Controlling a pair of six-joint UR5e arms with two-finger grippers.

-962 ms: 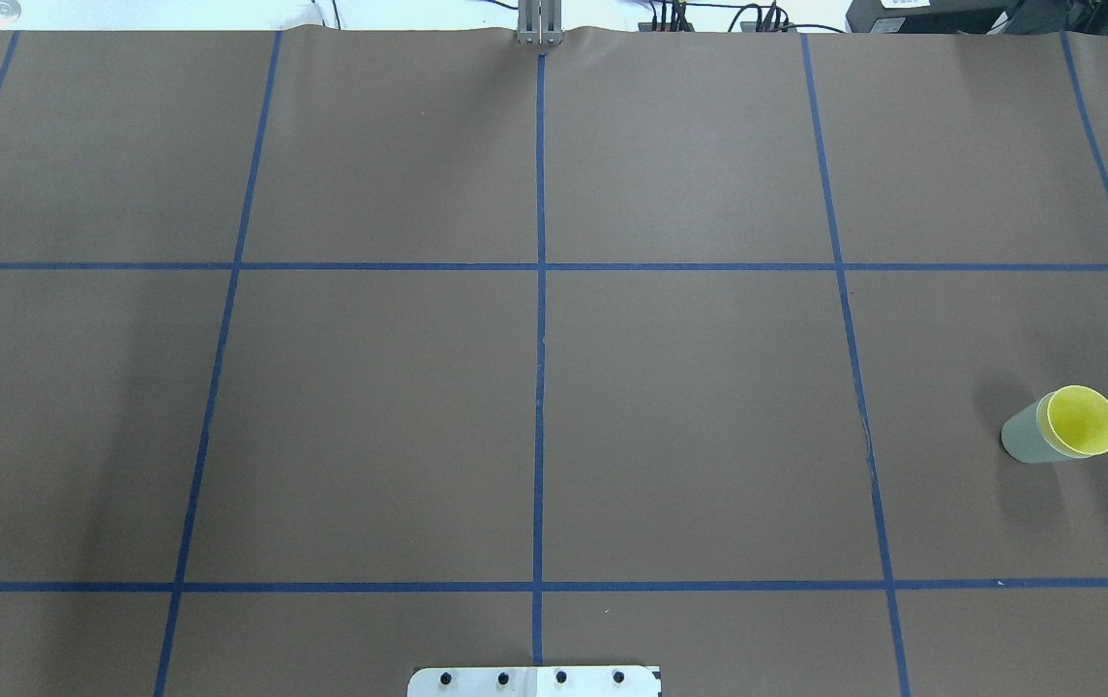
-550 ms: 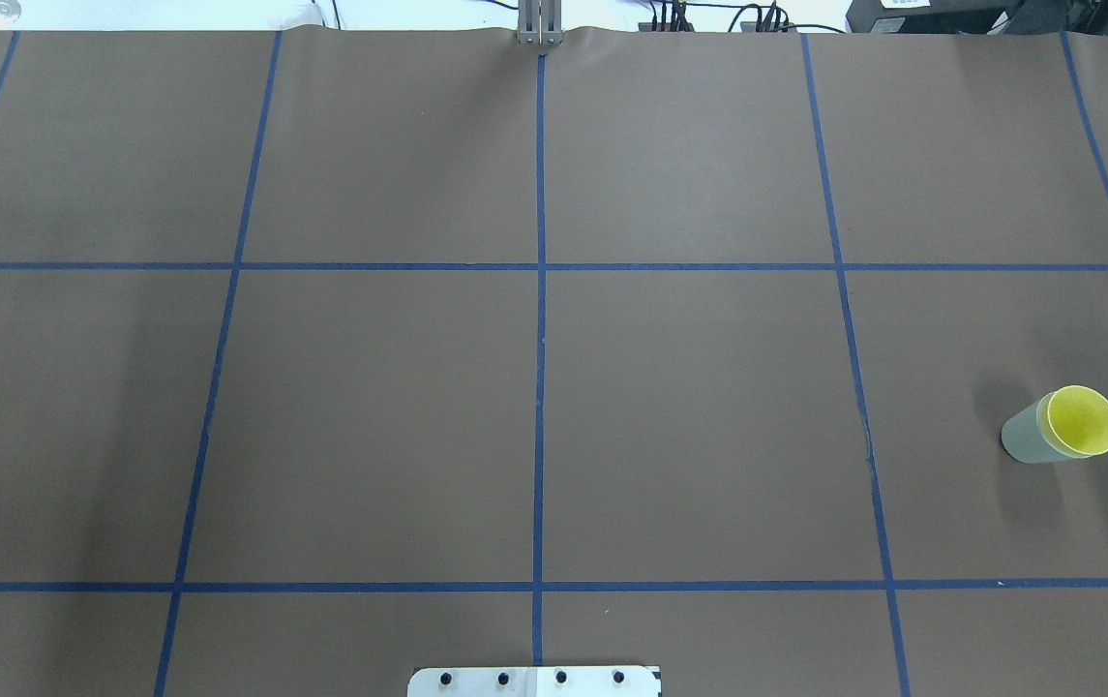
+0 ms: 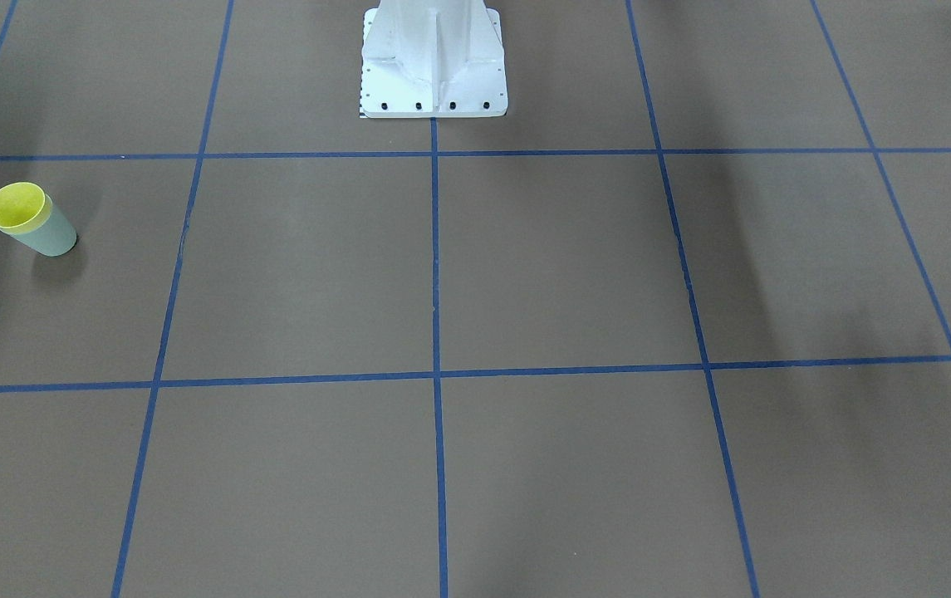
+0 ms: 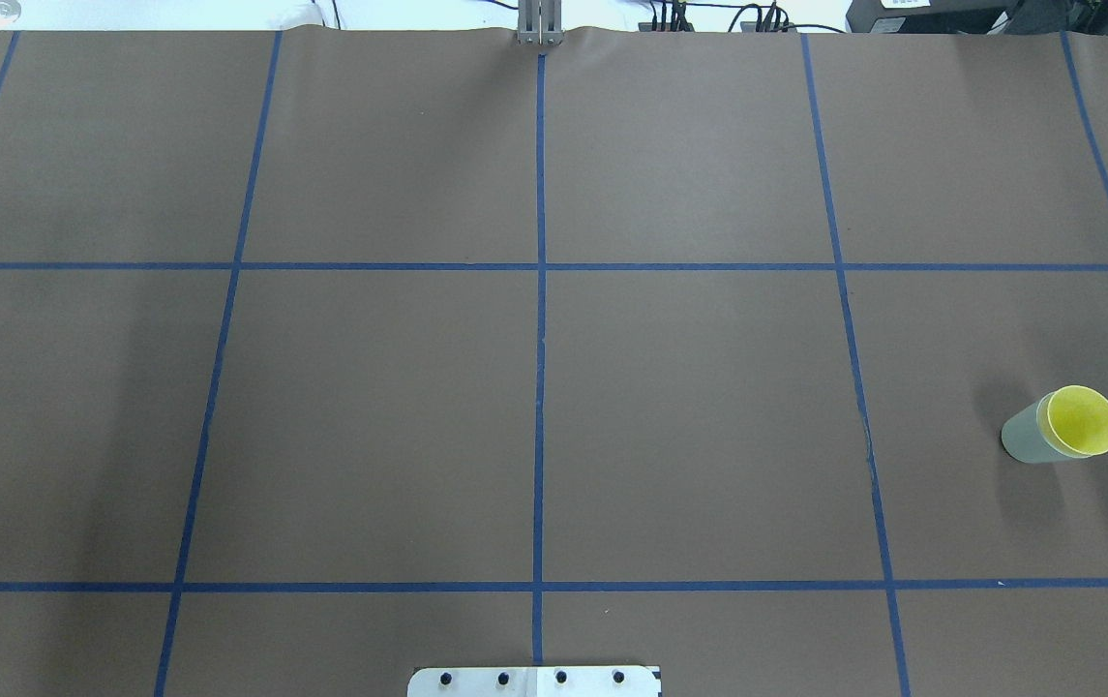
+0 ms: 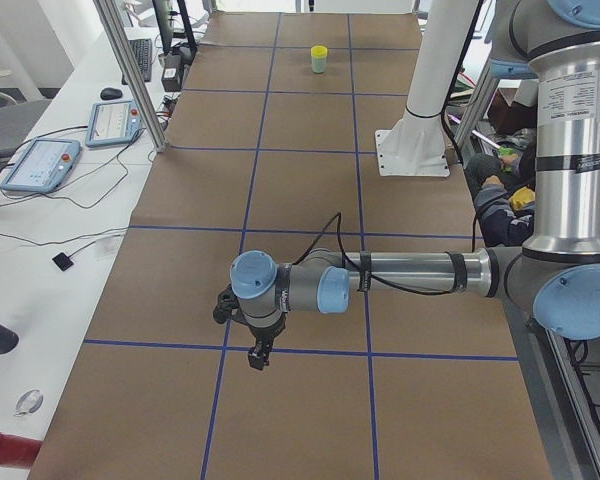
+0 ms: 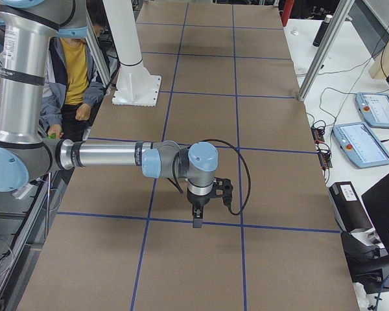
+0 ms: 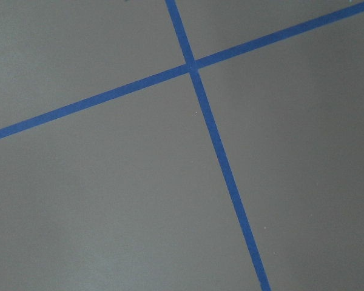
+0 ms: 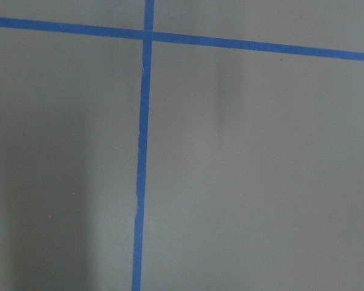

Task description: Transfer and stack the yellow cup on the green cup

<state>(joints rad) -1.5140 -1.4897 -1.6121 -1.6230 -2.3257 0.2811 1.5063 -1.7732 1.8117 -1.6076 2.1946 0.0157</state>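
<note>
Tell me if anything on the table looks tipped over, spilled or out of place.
Nothing stands out. The yellow cup sits nested inside the green cup, both upright, with nothing spilled around them.

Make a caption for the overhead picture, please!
Small bright yellow plastic cup nested inside pale green plastic cup on brown blue-gridded table.

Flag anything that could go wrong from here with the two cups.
1. The yellow cup sits nested in the green cup, upright, with no gripper on it; such a tall, narrow stack could tip if an arm swept past.
2. The stack stands far toward the robot's right end of the table, but a nudge would not push it off.
3. The right gripper and left gripper show only in the side views; open or shut cannot be told.
</note>
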